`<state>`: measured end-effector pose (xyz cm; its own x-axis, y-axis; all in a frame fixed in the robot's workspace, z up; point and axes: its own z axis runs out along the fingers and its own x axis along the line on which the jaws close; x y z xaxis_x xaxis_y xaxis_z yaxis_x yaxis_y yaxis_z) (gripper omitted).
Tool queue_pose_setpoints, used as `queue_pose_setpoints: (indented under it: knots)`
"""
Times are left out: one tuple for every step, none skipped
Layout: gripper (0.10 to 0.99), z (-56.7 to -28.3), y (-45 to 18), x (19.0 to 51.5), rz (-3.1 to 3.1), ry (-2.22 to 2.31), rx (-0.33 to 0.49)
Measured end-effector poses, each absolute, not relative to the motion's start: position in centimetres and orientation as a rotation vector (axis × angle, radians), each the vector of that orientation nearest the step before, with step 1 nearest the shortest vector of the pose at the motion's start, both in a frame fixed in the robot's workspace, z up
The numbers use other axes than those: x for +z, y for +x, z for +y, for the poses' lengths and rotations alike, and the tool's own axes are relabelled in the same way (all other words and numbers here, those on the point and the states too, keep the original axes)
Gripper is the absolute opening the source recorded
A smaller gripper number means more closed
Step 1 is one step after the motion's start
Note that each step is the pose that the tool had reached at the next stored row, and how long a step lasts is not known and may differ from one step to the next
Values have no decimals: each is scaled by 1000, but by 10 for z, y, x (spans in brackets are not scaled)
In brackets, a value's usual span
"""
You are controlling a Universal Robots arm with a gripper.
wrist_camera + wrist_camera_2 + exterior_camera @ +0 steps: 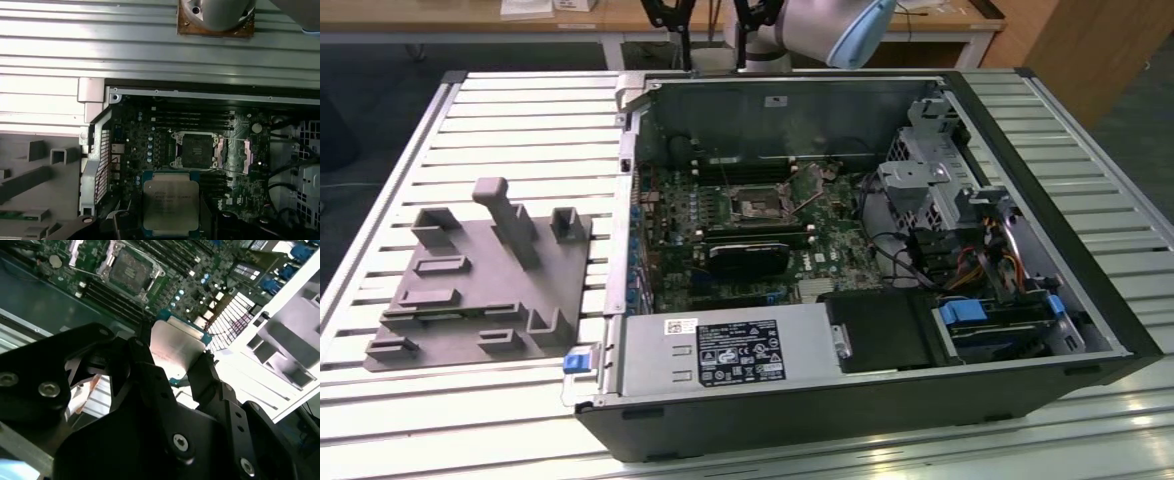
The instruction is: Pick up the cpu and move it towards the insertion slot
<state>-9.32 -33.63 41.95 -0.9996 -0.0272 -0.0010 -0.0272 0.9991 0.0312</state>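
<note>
- The gripper (182,371) is closed on the cpu (176,347), its black fingers (147,375) pressing the chip's opposite edges in the second wrist view.
- In the first wrist view the cpu (170,204) hangs silvery face up over the motherboard (150,145), clear of the board and just beside the insertion slot (194,149).
- The insertion slot (131,268) lies open, a dark centre within a silvery frame; in the exterior view it (757,201) sits in the middle of the board.
- The open computer case (1067,300) lies on its side on a slatted metal surface (520,110).
- A grey plastic fixture (487,275) with blocks and posts rests on the surface, just beside the case on the exterior view's left.
- The arm (821,25) reaches in from the far edge of the case.
</note>
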Motion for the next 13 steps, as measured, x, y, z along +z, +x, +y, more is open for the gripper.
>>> queue_pose_setpoints:
  knots:
    - [541, -335, -91, 419, 3140, -43, 49]
    - [541, -333, -89, 419, 3140, -43, 49]
    - [541, -331, -87, 419, 3140, -42, 49]
    - [541, -330, -85, 418, 3140, -42, 49]
    - [541, -329, -82, 418, 3140, -42, 49]
    - [541, -328, -80, 418, 3140, -42, 49]
    - [541, -327, -77, 418, 3140, -41, 49]
    - [541, -326, -75, 417, 3140, -41, 49]
    - [541, -325, -72, 417, 3140, -40, 49]
    - [541, -324, -69, 417, 3140, -40, 49]
    - [541, -324, -67, 416, 3140, -39, 49]
    - [541, -323, -65, 416, 3140, -38, 49]
    - [541, -322, -62, 416, 3140, -38, 49]
